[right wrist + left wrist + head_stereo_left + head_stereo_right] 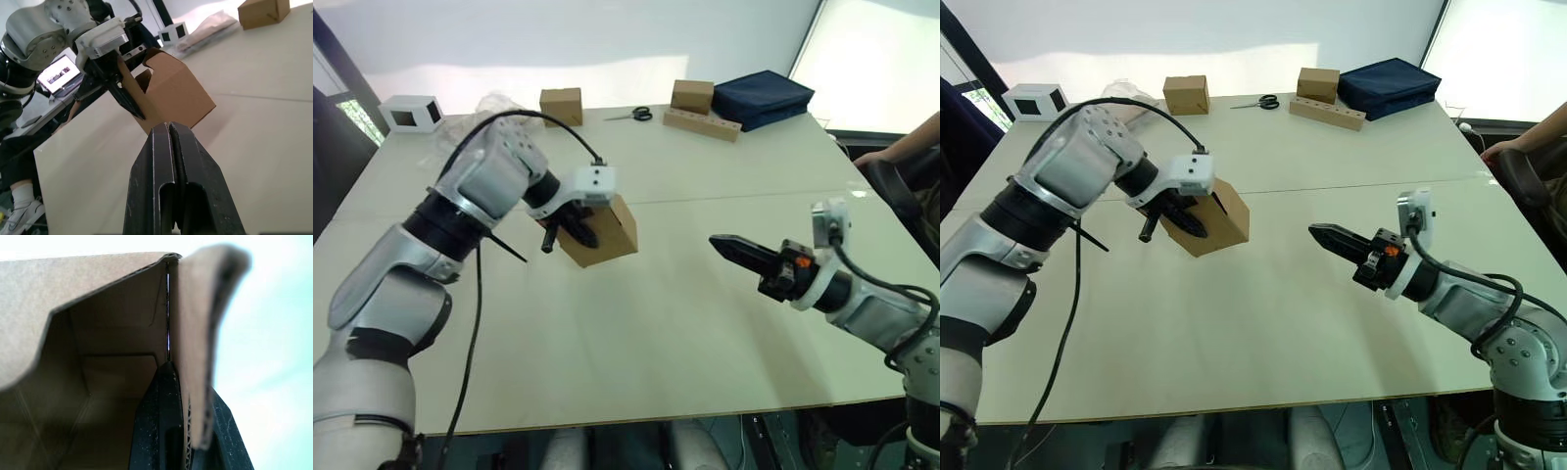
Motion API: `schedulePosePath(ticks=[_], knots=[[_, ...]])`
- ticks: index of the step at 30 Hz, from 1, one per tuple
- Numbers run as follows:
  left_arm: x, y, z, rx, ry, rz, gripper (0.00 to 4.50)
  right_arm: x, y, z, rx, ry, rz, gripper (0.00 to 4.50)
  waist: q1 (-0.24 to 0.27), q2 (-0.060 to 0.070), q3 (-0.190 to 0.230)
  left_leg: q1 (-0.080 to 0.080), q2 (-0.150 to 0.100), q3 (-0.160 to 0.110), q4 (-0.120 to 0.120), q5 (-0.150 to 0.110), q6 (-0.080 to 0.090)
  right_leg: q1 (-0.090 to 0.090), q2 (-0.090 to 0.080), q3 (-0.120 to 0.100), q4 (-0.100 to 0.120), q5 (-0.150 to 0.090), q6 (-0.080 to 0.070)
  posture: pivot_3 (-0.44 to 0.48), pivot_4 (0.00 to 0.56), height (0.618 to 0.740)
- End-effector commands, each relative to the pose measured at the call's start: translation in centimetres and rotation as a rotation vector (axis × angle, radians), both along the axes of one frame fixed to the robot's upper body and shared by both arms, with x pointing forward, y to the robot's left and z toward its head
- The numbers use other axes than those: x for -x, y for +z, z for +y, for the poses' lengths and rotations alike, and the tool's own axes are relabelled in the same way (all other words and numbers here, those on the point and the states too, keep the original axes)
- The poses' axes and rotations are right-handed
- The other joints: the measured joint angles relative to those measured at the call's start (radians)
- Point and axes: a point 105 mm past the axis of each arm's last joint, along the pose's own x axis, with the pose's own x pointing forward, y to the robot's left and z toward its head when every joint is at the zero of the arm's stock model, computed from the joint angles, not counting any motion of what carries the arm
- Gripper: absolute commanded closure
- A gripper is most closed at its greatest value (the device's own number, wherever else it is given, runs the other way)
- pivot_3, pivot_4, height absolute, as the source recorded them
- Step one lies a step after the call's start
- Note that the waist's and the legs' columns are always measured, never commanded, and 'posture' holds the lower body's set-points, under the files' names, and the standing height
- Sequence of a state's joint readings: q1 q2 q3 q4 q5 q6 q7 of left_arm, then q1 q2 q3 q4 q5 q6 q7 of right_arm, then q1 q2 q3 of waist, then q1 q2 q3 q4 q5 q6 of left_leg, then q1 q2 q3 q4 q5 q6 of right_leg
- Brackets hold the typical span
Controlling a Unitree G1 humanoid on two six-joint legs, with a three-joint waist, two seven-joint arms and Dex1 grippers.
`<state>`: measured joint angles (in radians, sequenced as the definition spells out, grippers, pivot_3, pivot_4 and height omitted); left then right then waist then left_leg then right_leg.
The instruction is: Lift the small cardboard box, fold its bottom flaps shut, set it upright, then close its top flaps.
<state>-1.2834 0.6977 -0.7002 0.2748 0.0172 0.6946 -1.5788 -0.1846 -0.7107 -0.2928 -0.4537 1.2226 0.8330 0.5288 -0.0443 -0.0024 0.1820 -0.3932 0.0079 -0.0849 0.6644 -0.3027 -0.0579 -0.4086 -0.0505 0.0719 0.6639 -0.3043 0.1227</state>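
Observation:
The small cardboard box (607, 235) hangs tilted above the middle of the white table (636, 323), plain brown. My left gripper (566, 235) is shut on one of its walls at the open end. In the left wrist view one black finger (159, 431) is inside the carton and the other outside, with a loose flap (200, 323) standing beside them. Whether these are the bottom flaps or the top flaps I cannot tell. My right gripper (720, 243) is shut on nothing and points at the box from the right, a hand's width away. Its tip (168, 128) sits about level with the box (176, 95).
At the table's far edge stand two neat brown cubes (561, 106) (692, 96), a wooden block (702, 123), scissors (631, 115), a navy bag (764, 96), a white box (411, 113) and crumpled plastic (494, 106). A person's arm (901, 147) shows at the right.

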Motion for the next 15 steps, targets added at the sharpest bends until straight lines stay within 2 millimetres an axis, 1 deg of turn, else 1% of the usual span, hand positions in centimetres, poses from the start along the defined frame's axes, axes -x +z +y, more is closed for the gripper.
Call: schedulePosePath(ticks=[1, 4, 8, 12, 15], knots=[[0.4, 0.8, -1.2, -0.091, -0.011, -0.072, 4.5, 0.6, 0.3, 1.0, 0.0, 0.017, -0.055, 4.48, 0.004, 0.0, 0.0, 0.0, 0.0, 0.0, 0.0, 0.0, 0.0, 0.0, 0.0, 0.0, 0.0, 0.0, 0.0, 0.0, 0.15, 0.74], [1.3, -0.4, -1.5, -0.144, -0.03, -0.058, 4.5, 0.6, -0.4, 1.4, 0.001, 0.005, -0.053, 4.48, 0.005, 0.0, 0.0, 0.0, 0.0, 0.0, 0.001, 0.0, 0.0, 0.0, 0.0, 0.0, 0.0, 0.0, 0.0, 0.0, 0.15, 0.74], [2.8, -1.6, -2.1, -0.161, -0.015, -0.001, 4.5, 0.4, -1.1, 1.9, -0.004, -0.016, -0.051, 4.48, 0.002, 0.0, 0.0, 0.0, 0.0, 0.0, 0.0, 0.0, 0.0, 0.0, 0.0, 0.0, 0.001, 0.0, 0.0, 0.0, 0.15, 0.74], [4.2, -2.2, -2.6, -0.181, -0.04, 0.02, 4.5, 0.6, -1.6, 2.3, -0.016, -0.029, -0.044, 4.48, 0.002, 0.0, 0.0, 0.0, 0.001, 0.0, 0.0, 0.0, 0.0, 0.0, 0.0, 0.0, 0.001, 0.0, 0.0, 0.0, 0.15, 0.74], [4.9, -2.9, -2.6, -0.198, -0.037, 0.037, 4.5, 0.7, -1.9, 2.3, -0.021, -0.041, -0.039, 4.48, 0.003, 0.0, 0.0, 0.0, 0.001, -0.001, 0.001, 0.0, 0.0, 0.0, 0.0, 0.0, 0.001, 0.0, 0.0, 0.0, 0.15, 0.74]])
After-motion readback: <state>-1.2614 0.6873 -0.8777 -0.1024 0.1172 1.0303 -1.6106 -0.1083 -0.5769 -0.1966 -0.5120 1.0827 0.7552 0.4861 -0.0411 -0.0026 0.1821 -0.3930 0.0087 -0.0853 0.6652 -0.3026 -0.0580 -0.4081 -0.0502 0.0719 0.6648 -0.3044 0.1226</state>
